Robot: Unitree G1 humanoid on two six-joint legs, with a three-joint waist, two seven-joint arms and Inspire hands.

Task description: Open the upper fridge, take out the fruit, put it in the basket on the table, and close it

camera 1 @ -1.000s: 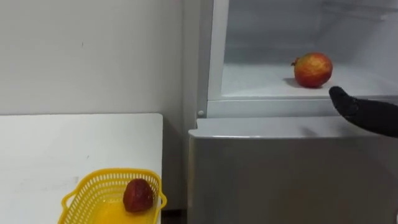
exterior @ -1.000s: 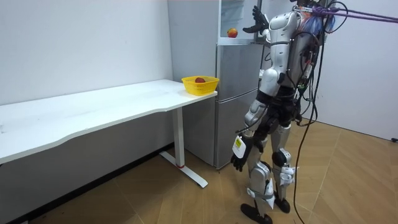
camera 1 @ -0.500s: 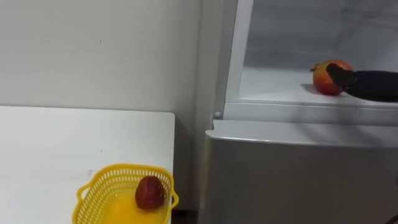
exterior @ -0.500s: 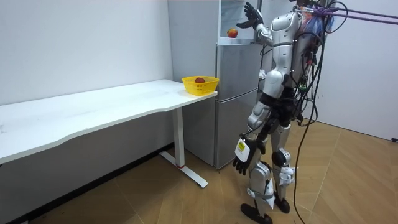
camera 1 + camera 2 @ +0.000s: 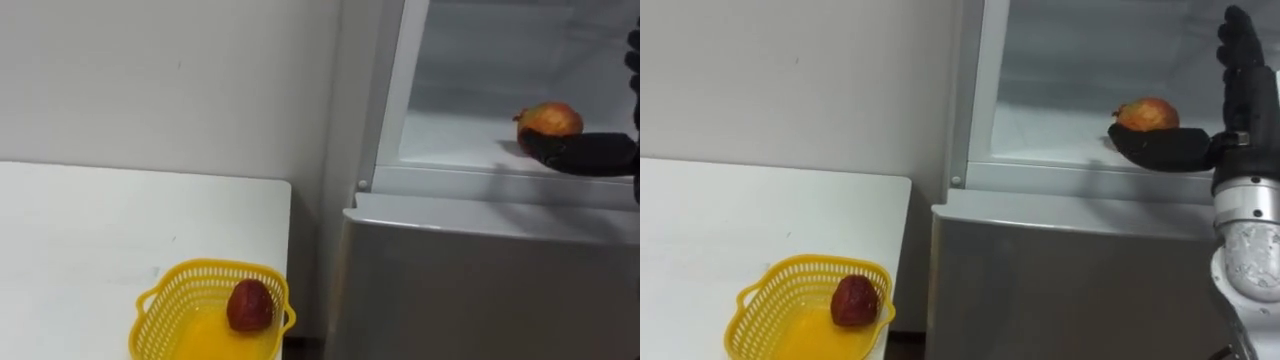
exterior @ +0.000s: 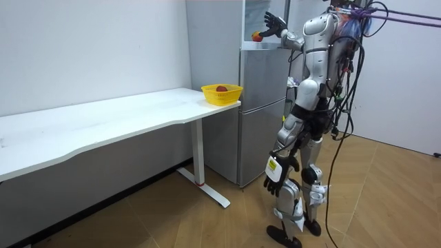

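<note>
Our two head eyes look forward, close up, at the open fridge (image 5: pixel 480 280) and bench (image 5: pixel 80 230) corner; the room camera, well back, takes in both beside us.

a white table (image 5: pixel 80 230) fills the left of the scene, set against a plain pale wall (image 5: pixel 150 80). at the table's near right corner stands a yellow mesh basket (image 5: pixel 170 300) with a small handle on each side. a single dark red fruit (image 5: pixel 250 305) lies inside it, towards the right side. in the room view the table is long, on a white leg (image 6: pixel 200 155) over a wooden floor (image 6: pixel 386 200).
</note>
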